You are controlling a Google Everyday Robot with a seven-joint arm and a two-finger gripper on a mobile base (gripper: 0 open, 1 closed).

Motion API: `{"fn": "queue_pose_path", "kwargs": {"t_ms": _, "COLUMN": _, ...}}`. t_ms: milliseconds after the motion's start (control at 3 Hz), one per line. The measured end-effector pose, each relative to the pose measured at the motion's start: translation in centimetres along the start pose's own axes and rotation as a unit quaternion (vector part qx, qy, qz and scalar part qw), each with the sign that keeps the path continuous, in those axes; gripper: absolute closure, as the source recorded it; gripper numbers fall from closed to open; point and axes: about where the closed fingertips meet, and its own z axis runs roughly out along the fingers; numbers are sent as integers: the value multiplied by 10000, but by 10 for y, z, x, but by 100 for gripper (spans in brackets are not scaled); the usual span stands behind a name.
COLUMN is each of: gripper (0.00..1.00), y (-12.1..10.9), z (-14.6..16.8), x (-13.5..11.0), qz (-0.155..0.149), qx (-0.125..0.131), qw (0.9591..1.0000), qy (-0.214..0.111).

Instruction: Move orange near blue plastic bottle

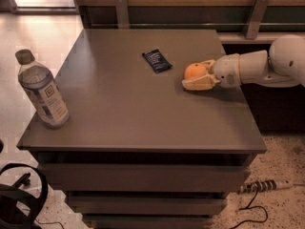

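— One orange (194, 71) lies on the right side of the table (124, 109), and the gripper (196, 74) is closed around it.
— So the grasp looks done?
— I think yes. Next it must lift and carry left, toward the bottle (43, 93) at the near left corner.

The cream-coloured tool (196, 75), at the right edge of the matte grey-brown surface (133, 118), is closed around the orange (194, 70), whose skin is a plain bright orange. The blue plastic bottle (44, 92) is clear, with a grey cap (24, 56) and a pale label (52, 105) bearing bluish markings. The snack packet (157, 60) is dark blue with small pale marks, and the arm (267, 66) is white.
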Motion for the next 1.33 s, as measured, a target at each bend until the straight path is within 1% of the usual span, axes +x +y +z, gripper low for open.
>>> {"fn": "queue_pose_path", "kwargs": {"t_ms": 333, "gripper": 100, "y": 18, "z": 9, "x": -20, "qz": -166, "qx": -170, "qw": 9997, "qy": 42}}
{"fn": "queue_pose_path", "kwargs": {"t_ms": 667, "gripper": 100, "y": 48, "z": 21, "x": -41, "qz": -375, "qx": -333, "qw": 9987, "qy": 25}}
{"fn": "queue_pose_path", "kwargs": {"t_ms": 1000, "gripper": 100, "y": 84, "z": 35, "x": -55, "qz": -456, "qx": -450, "qw": 9979, "qy": -87}}
{"fn": "queue_pose_path", "kwargs": {"t_ms": 1333, "gripper": 100, "y": 132, "z": 58, "x": -59, "qz": -448, "qx": -648, "qw": 9967, "qy": -212}}
